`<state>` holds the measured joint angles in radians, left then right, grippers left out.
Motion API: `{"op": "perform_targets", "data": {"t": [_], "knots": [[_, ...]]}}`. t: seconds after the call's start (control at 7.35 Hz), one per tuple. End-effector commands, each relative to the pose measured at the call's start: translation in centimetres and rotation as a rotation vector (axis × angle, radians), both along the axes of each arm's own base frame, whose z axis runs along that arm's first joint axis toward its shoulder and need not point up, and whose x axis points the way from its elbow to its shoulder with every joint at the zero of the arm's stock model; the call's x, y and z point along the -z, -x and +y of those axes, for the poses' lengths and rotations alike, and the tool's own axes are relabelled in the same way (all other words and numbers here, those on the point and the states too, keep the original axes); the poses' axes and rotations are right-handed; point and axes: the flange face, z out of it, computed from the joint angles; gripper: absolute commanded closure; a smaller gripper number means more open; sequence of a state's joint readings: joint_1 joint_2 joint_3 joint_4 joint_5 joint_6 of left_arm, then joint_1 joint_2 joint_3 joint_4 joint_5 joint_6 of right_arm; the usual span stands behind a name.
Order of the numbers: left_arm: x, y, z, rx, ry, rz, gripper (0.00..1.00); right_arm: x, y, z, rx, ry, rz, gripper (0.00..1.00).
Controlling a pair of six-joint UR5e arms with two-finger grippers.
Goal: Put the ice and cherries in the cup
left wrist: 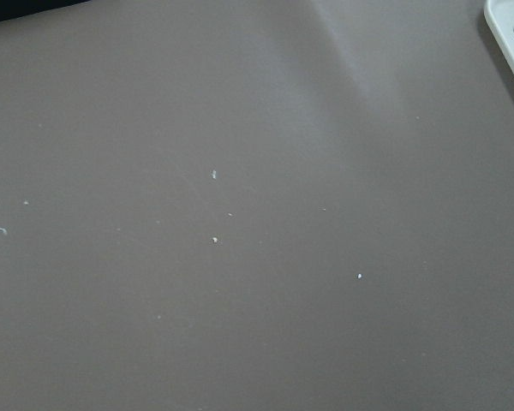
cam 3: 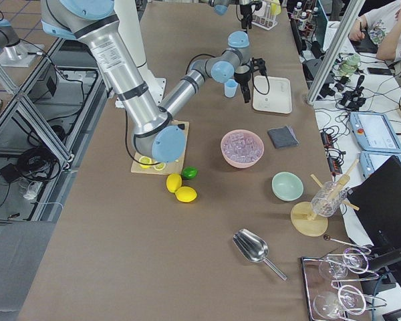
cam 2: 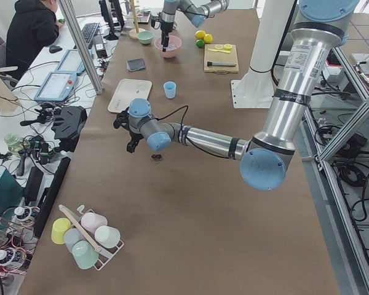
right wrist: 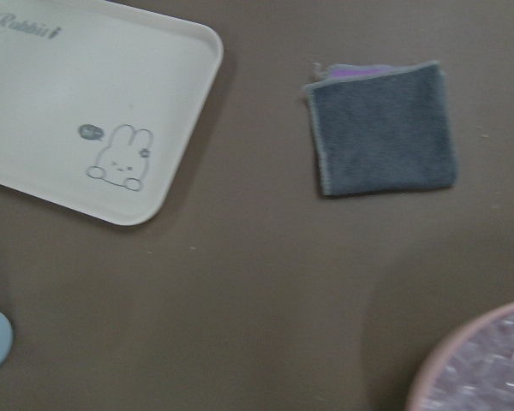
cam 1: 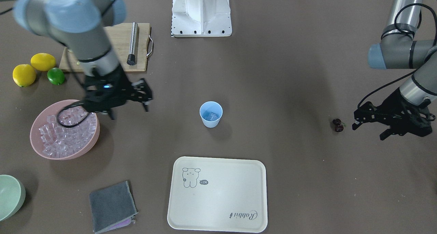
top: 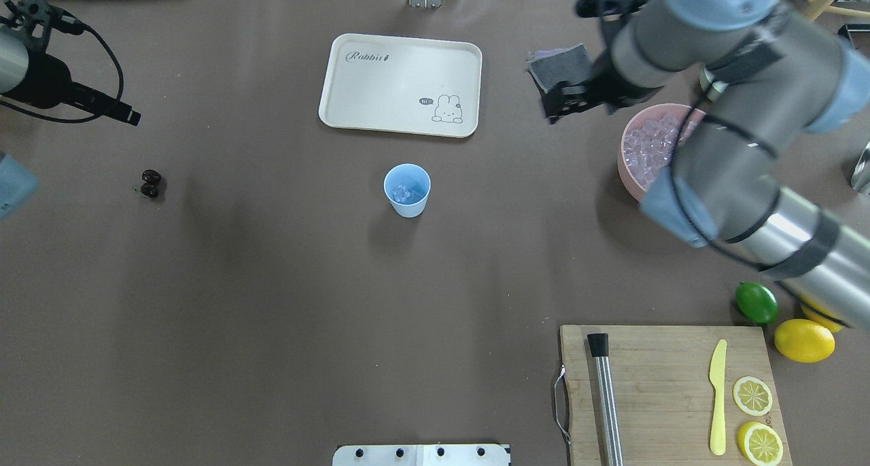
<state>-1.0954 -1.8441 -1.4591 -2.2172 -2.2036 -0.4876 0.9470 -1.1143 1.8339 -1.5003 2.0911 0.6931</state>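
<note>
Right claw (cam 1: 128,109) hangs spread wide and empty just beside the pink bowl (cam 1: 85,151), which is heaped with ice (cam 1: 65,131): small, clear, glassy cubes. Left claw (cam 1: 368,131) is likewise spread, gripping nothing, near the cherries (cam 1: 338,125), a dark glossy pair lying on the desk (cam 1: 290,73). Between the two, the cup (cam 1: 210,123), light blue and tapered, stands upright with a few cubes inside, near the cream tray (cam 1: 218,213).
</note>
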Motion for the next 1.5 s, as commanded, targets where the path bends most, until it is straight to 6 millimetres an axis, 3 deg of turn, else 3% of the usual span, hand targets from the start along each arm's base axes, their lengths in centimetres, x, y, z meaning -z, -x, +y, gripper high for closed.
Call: {"op": "perform_targets", "data": {"t": [0.0,0.14,0.27,0.41,0.82,1.22,1.36], "knots": [[-1.4,-2.3,1.4,0.031,0.084,-0.003,0.02,-11.1,-17.7,0.1,0.101,-0.073,0.027,0.01],[-1.4,-3.6,1.9,0.017,0.094,-0.002,0.02,-16.5,-25.1,0.9,0.134,-0.091,-0.007,0.01],[-1.7,-4.5,2.4,-0.002,0.094,-0.007,0.02,-19.4,-28.1,2.2,0.128,-0.088,0.0,0.01],[-2.2,-5.2,2.7,-0.01,0.104,-0.01,0.02,-21.5,-29.6,2.5,0.148,-0.103,0.013,0.01],[-3.0,-6.6,3.3,-0.034,0.106,-0.015,0.02,-25.0,-30.0,1.9,0.182,-0.096,0.034,0.01],[-6.0,-7.3,3.6,-0.046,0.135,-0.035,0.03,-25.4,-30.7,2.2,0.178,-0.105,0.039,0.01],[-5.9,-7.3,3.6,-0.046,0.134,-0.035,0.18,-25.5,-30.9,2.5,0.176,-0.104,0.042,0.01]]}}
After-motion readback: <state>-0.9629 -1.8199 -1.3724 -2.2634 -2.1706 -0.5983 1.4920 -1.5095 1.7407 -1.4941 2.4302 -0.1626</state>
